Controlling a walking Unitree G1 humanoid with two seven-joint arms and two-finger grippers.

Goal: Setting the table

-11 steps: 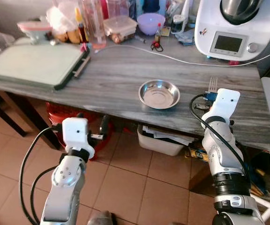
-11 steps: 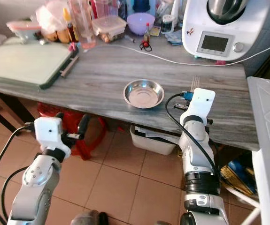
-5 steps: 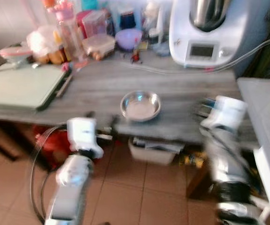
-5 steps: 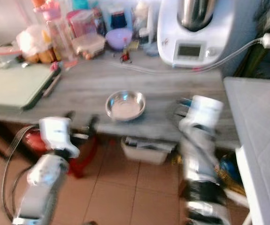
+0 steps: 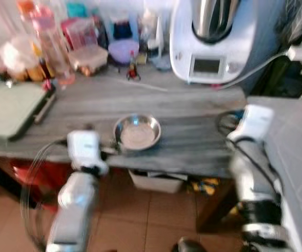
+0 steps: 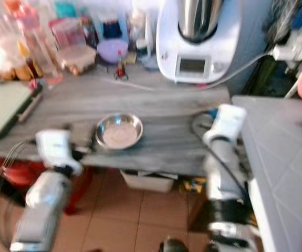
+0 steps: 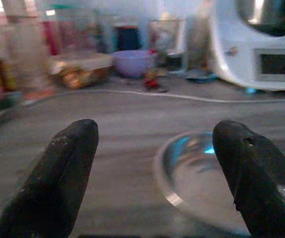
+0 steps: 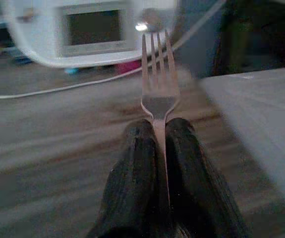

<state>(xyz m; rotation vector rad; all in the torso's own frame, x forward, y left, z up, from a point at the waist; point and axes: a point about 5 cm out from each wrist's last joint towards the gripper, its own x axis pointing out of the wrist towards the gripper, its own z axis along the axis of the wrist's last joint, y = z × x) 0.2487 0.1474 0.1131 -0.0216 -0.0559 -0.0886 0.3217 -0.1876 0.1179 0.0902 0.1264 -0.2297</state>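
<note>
- While the head views are blurred, the right wrist view is clear enough: the right gripper [image 8: 158,144] has its fingers pressed together on the handle of a fork [image 8: 157,84], tines pointing forward and away from the wrist.
- Gripped high on the handle like that, the fork angles upward and has to be tipped level to be laid flat.
- That arm is over the table's right end, to the right of the bowl [image 5: 136,132] and in front of the white appliance [image 5: 211,39], which suits a fork meant to lie beside the bowl.
- Its cord [image 8: 58,89] trails across the wood behind the fork, so the spot chosen should stay clear of it.
- Meanwhile the left gripper [image 7: 157,168] is spread wide with nothing between its fingers, held at the table's near edge, with the bowl lying ahead to the right, partly behind its right finger.
- Such a pose may be meant to steady or shift the bowl, though it is not touching it as far as I can tell.
- Bottles and tubs [image 5: 87,44] crowd the back of the table, leaving the front strip free for the setting.
- My judgement: the fork is yet to be set down, and the bowl is already in place.
</note>
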